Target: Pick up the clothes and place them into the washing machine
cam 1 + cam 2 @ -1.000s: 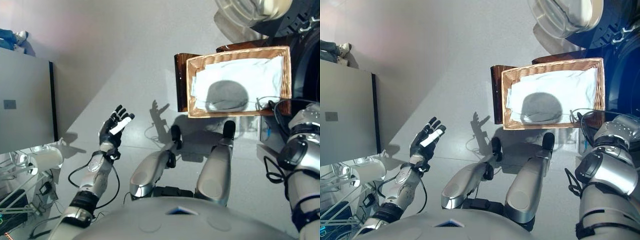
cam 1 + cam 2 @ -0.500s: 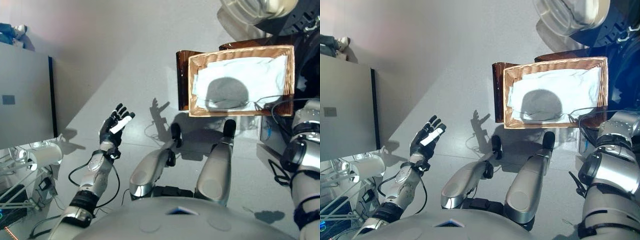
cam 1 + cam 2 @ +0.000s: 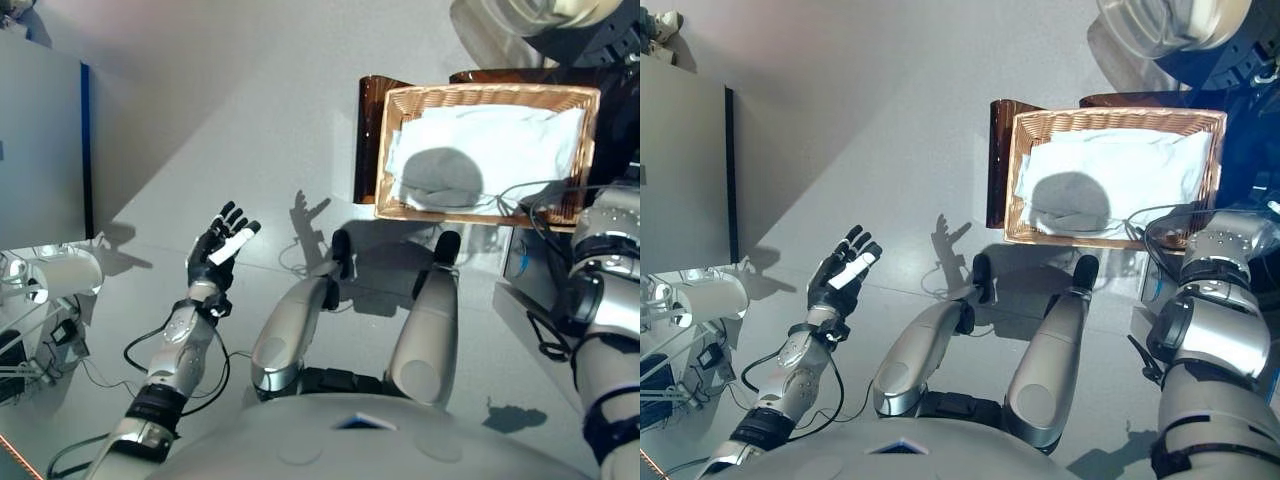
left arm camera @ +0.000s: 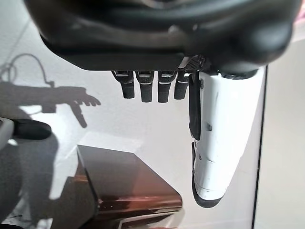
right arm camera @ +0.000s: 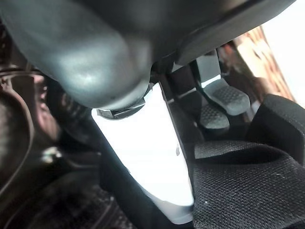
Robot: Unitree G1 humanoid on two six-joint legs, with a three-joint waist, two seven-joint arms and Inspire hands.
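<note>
Basket: white cloth inside | left hand: open, empty | right hand: unclear

Wicker basket of white clothes on brown stool.

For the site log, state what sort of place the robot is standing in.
Probably a staged laundry corner in a lab, not a home. A rectangular woven wicker basket holding white cloth sits on a dark brown wooden stand, near what looks like a washing machine's round glass door, all over smooth grey floor.
</note>
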